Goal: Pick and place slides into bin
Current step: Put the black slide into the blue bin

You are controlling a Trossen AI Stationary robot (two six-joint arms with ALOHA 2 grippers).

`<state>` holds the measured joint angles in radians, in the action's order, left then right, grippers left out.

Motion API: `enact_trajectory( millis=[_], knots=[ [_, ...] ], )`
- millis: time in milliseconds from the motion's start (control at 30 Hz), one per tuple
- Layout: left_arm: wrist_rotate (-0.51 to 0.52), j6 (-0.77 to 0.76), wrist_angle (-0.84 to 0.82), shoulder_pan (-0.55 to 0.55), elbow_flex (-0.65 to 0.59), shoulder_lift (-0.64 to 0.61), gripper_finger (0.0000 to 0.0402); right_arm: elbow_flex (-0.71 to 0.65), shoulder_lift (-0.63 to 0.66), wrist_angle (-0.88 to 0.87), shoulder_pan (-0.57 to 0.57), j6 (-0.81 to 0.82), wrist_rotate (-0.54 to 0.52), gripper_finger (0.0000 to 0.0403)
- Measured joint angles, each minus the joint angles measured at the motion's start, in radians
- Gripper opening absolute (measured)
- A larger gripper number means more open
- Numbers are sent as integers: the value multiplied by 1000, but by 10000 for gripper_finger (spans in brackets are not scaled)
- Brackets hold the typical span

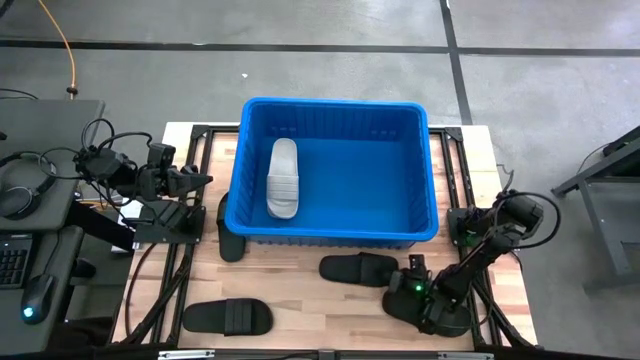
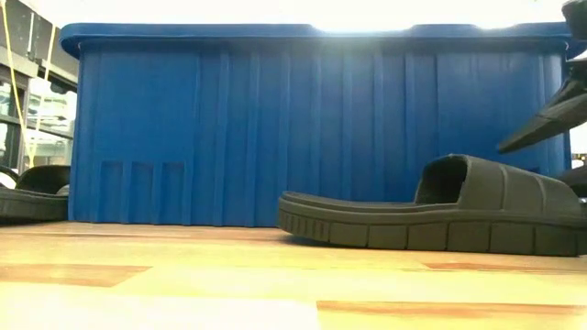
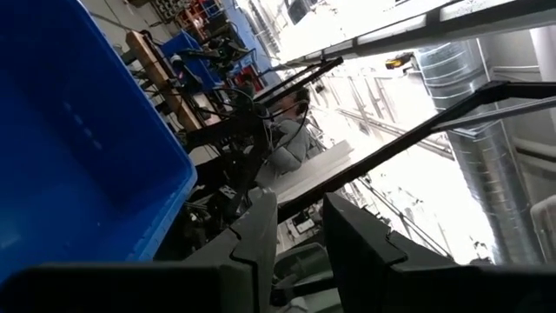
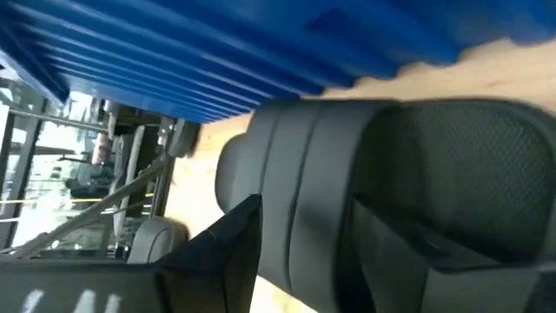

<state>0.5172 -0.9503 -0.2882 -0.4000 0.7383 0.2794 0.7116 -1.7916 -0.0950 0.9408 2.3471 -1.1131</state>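
Note:
The blue bin stands in the middle of the table, with one light grey slide lying flat in its left part. A black slide lies sole down in front of the bin, and it also shows in the low view. My right gripper is open at this slide's toe end. In the right wrist view one finger stands before the strap's opening and the other outside the strap. My left gripper is open and empty, raised beside the bin's left wall.
Another black slide lies near the table's front left. A third black slide lies by the bin's near left corner and shows in the low view. A dark shape lies under my right arm. Bare wood shows at the front centre.

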Motion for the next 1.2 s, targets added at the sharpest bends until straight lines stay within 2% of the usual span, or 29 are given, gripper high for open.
enact_trajectory(
  millis=[167, 333, 400, 500, 567, 667, 800, 1067, 1200],
  knots=[
    [0, 2, -2, 0, 0, 0, 88, 3, 3, 12, -21, -40, 82, 154],
    [0, 3, -15, 0, 0, 0, 88, 2, 1, 85, -58, -108, 92, 134],
    [0, 3, -15, 0, 0, 0, 88, 2, 1, 122, -78, -156, 141, 107],
    [0, 3, -24, 0, 0, 0, 88, 1, 1, 180, -105, -245, 208, 33],
    [-1, 3, -30, 0, 0, 0, 88, 1, 0, 217, -117, -288, 233, 13],
    [-1, 3, -30, 0, 0, 0, 88, 1, 0, 238, -129, -297, 252, 7],
    [-1, 3, -30, 0, 0, 0, 88, 1, 0, 288, -127, -314, 225, 3],
    [-1, 11, -30, 0, 0, 0, 88, 0, 0, 524, -108, -475, 218, 1],
    [-1, 20, -30, 0, 0, 0, 88, 36, 0, 546, -90, -494, 180, 1]
  ],
)
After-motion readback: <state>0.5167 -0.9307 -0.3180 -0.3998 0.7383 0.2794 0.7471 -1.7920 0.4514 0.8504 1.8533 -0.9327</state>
